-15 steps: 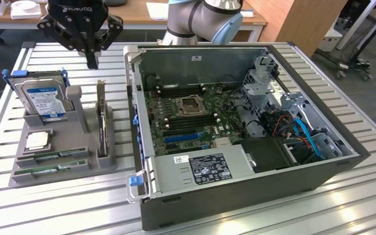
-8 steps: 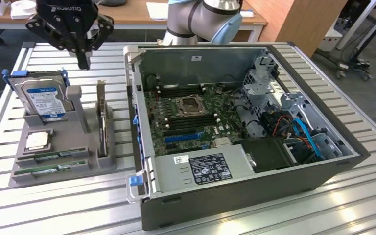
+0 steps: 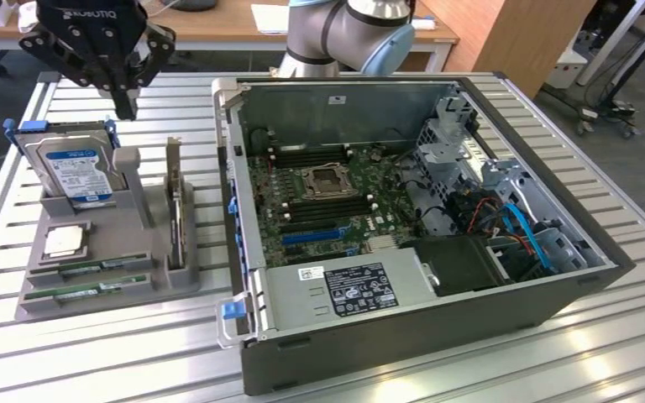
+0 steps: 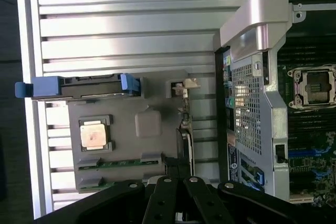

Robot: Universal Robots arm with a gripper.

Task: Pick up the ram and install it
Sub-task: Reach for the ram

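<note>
Two green ram sticks [image 3: 90, 270] lie on edge in slots at the near end of a grey holder [image 3: 132, 252] on the exterior view's left. In the wrist view the ram [image 4: 119, 162] shows as thin green strips. My black gripper [image 3: 128, 106] hangs shut with nothing in it, high above the right part of the holder, beside the upright card and near the right ends of the ram. The wrist view looks down past the shut gripper [image 4: 177, 176] onto the holder [image 4: 157, 145]. The open computer case [image 3: 412, 92] with its motherboard [image 3: 322, 189] lies to the holder's right.
The holder also carries a blue-labelled hard drive [image 3: 74, 168] in a blue carrier, a square processor [image 3: 65, 241] and an upright expansion card [image 3: 175, 201]. Everything rests on a slatted aluminium table [image 3: 591, 353]. The arm's base [image 3: 351, 34] stands behind the case.
</note>
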